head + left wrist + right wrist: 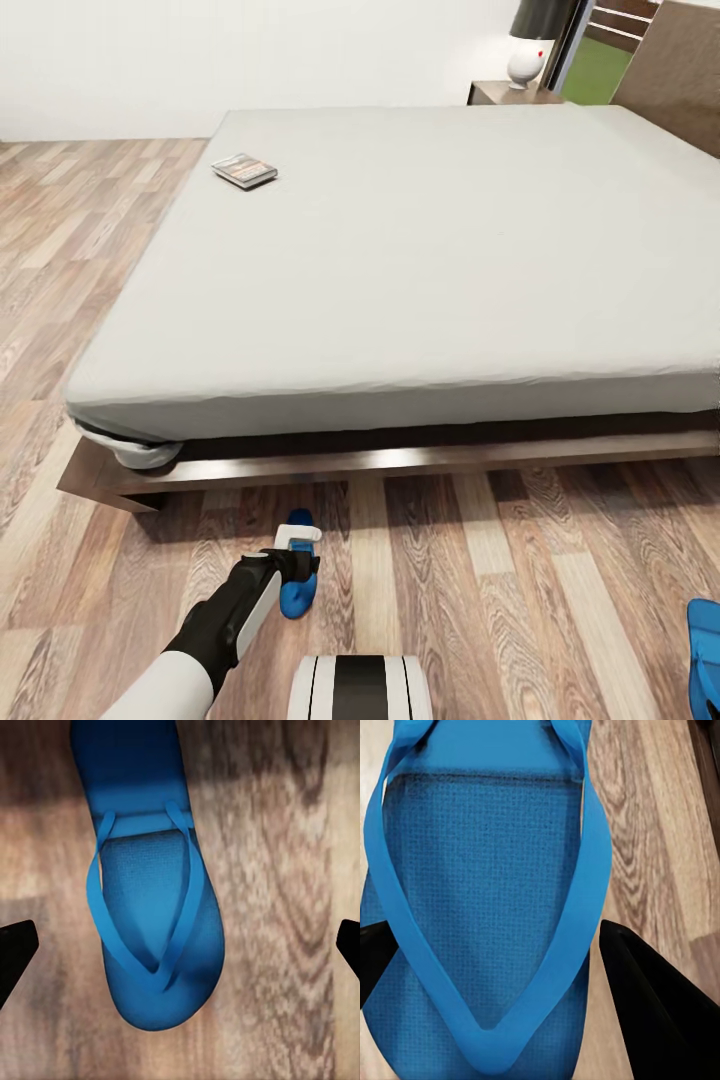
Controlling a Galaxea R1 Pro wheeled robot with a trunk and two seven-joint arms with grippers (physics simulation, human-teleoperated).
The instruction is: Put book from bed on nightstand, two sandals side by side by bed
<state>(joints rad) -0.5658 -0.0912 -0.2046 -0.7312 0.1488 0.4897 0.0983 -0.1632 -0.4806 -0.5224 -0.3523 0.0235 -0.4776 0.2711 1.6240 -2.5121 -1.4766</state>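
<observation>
The book point(244, 171) lies on the far left part of the bed's point(420, 260) grey mattress. One blue sandal point(297, 592) point(154, 907) rests flat on the wood floor just in front of the bed frame. My left gripper point(302, 548) point(180, 952) hangs directly over it, open, with its fingers wide on either side and not touching it. The second blue sandal point(705, 660) point(487, 907) is at the lower right edge of the head view. My right gripper point(487, 982) has its fingertips point(652, 1012) against the sandal's two sides, shut on it. A nightstand point(505, 95) stands behind the bed's far corner.
A white lamp with a dark shade point(530, 50) stands on the nightstand. The wooden headboard point(680, 70) is at the upper right, with a window beside it. Wood-plank floor point(90, 260) runs along the bed's left side and in front of it.
</observation>
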